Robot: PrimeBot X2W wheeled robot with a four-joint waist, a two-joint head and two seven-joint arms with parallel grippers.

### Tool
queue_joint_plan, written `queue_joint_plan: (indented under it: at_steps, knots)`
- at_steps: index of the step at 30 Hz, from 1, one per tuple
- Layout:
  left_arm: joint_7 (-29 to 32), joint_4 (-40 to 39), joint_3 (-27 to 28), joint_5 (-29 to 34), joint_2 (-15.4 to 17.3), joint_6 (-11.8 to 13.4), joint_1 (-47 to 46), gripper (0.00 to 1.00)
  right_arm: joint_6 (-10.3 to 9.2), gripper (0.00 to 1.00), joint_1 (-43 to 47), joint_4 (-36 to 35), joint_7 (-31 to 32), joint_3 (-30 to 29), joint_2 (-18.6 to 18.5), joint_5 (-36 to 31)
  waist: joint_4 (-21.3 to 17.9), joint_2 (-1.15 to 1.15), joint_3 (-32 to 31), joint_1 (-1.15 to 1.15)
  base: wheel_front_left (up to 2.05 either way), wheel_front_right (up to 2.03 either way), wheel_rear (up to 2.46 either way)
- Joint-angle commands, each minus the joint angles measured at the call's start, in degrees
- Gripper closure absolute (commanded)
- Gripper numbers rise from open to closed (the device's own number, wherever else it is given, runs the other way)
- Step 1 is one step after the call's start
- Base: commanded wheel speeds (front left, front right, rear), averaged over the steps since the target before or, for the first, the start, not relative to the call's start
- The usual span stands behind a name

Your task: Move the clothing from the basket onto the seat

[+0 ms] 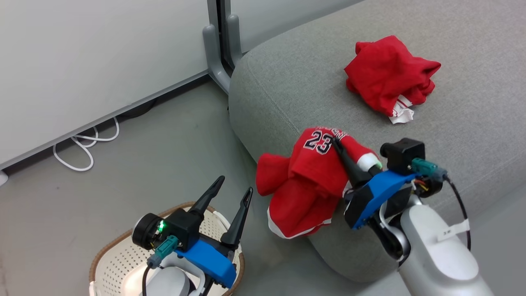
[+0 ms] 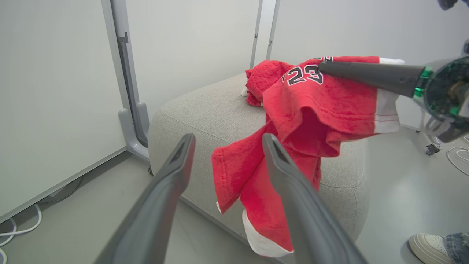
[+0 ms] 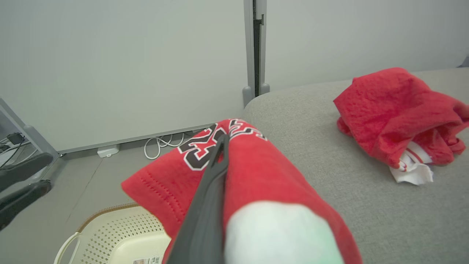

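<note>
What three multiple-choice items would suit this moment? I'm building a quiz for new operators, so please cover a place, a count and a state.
1. Where is the "23" jersey?
A. In the basket
B. Draped over the sofa's edge
C. On the floor

2. How many red garments are visible?
A. One
B. Two
C. Three

3. What is the left gripper doing?
A. Open, holding nothing
B. Shut on the jersey
C. Shut on a basket handle

Key:
1 B, it hangs over the sofa's corner, clamped by the right gripper, clear of the basket.
2 B, the jersey plus a crumpled garment farther back on the cushion.
3 A, its fingers stand apart, gripping nothing.
</note>
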Motion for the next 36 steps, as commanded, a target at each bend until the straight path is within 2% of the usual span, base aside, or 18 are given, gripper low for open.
queue_joint_plan:
  at_steps: [1, 9, 19, 28, 33, 36]
  knots:
    - [-0.2, -0.4, 0.6, 0.4, 0.4, -0.1, -1.3, 0.0, 0.03, 1.0, -1.6, -0.5, 0.2, -1.2, 0.3, 0.3, 0.0, 0.0, 0.8, 0.0, 0.0, 0.0, 0.0]
    - [-0.2, -2.3, 0.9, 1.9, 2.0, -0.1, -3.8, 0.0, 0.03, 1.0, -10.4, -2.2, 3.1, -7.5, -2.0, 0.8, 1.4, 0.0, 6.2, 0.0, 0.0, 0.0, 0.0]
    - [-0.2, -6.8, 3.0, 4.7, 5.4, -0.1, -8.0, 0.0, 0.03, 1.0, -24.7, -3.3, 8.2, -18.8, -8.8, 1.0, 3.6, 0.0, 18.0, 0.0, 0.0, 0.0, 0.0]
    - [-0.2, -10.3, 2.9, 6.8, 9.1, -0.1, -13.4, 0.0, 0.02, 1.0, -34.4, -4.2, 7.4, -29.0, -18.3, -0.7, 6.7, 0.0, 28.5, 0.0, 0.0, 0.0, 0.0]
    - [-0.2, -12.1, 2.5, 7.5, 10.8, -0.1, -15.3, 0.0, 0.02, 1.0, -35.6, -3.4, 5.5, -34.5, -21.9, -0.3, 8.0, 0.0, 31.9, 0.0, 0.0, 0.0, 0.0]
    - [-0.1, -13.5, 2.7, 7.8, 11.8, -0.1, -16.0, 0.0, 0.03, 1.0, -34.2, -1.7, 4.2, -37.4, -22.3, 0.0, 8.6, 0.0, 33.9, 0.0, 0.0, 0.0, 0.0]
